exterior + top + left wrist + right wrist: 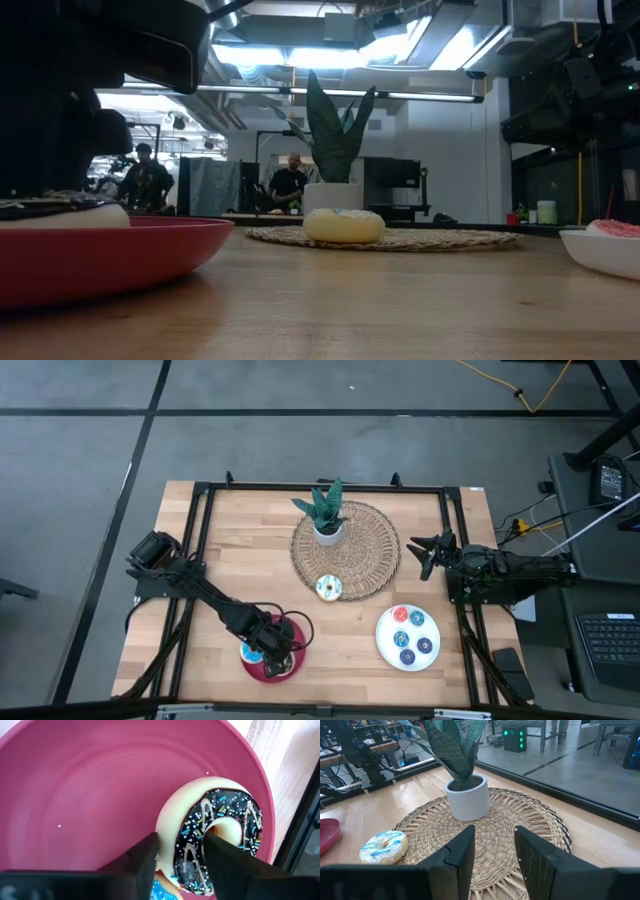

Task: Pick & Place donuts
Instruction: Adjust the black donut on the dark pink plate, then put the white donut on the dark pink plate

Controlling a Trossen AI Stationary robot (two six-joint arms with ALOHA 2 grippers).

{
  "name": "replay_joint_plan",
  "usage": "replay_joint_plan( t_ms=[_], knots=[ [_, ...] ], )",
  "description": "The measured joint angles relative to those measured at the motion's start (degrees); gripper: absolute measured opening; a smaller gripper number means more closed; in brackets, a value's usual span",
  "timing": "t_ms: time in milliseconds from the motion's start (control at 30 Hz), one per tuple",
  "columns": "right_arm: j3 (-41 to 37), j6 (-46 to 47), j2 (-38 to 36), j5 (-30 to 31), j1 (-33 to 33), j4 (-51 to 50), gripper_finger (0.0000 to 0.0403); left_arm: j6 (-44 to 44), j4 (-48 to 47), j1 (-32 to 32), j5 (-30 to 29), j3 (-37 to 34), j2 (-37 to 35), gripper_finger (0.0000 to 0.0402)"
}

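Observation:
My left gripper (pixel 272 648) (pixel 180 845) is down over the red plate (pixel 286 673) (pixel 100 795), opening around a chocolate-iced, sprinkled donut (pixel 245 815) (pixel 60 212). A bright blue donut (pixel 250 652) (pixel 162 891) lies on the same plate beside it. A cream donut with light-blue icing (pixel 329 588) (pixel 384 847) (pixel 343 226) lies flat on the woven mat (pixel 375 560). Several coin-sized donuts (pixel 410 635) in red and blue sit on the white plate (pixel 385 652). My right gripper (pixel 428 552) (pixel 495 837) hangs open at the mat's right edge, touching nothing. My left gripper is letting go of the chocolate donut, one side of its ring (pixel 192 840) still between the two fingers. One finger (pixel 145 862) is against the cream outer rim, and the other finger (pixel 225 865) is at the hole. The fingers come from above. The donut sits low over the red plate, tilted.
A potted plant in a white pot (pixel 326 528) (pixel 467 797) stands on the mat's far part. A black frame (pixel 200 540) runs around the tabletop. Bare wood lies between the two plates and along the table's left side. People stand in the room behind.

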Motion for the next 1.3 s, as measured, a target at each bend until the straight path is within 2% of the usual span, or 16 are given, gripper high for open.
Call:
replay_joint_plan(
  t_ms=[233, 400, 733, 1033, 1300],
  knots=[
    [0.00, 0.05, 0.00, 0.00, 0.02, 0.00, 0.0140, 0.03, 0.00, 0.40, 0.27, 0.00, 0.00, 0.0229],
    [0.00, 0.05, 0.00, 0.00, 0.00, 0.00, 0.0140, 0.79, 0.01, 1.25, 1.73, 0.00, 0.02, 0.0262],
    [0.00, 0.04, 0.00, 0.00, 0.02, 0.00, 0.0140, 4.51, -0.43, 3.82, 3.38, 0.00, -0.05, 0.0267],
    [0.00, 0.05, -0.01, 0.00, 0.02, 0.00, 0.0140, 6.65, -6.21, 7.52, 0.68, 0.02, -3.85, 0.0267],
    [0.00, -0.01, 0.00, 0.00, 0.00, 0.00, 0.0140, 11.96, -10.55, 13.38, 4.63, 0.07, -4.66, 0.0267]
  ],
)
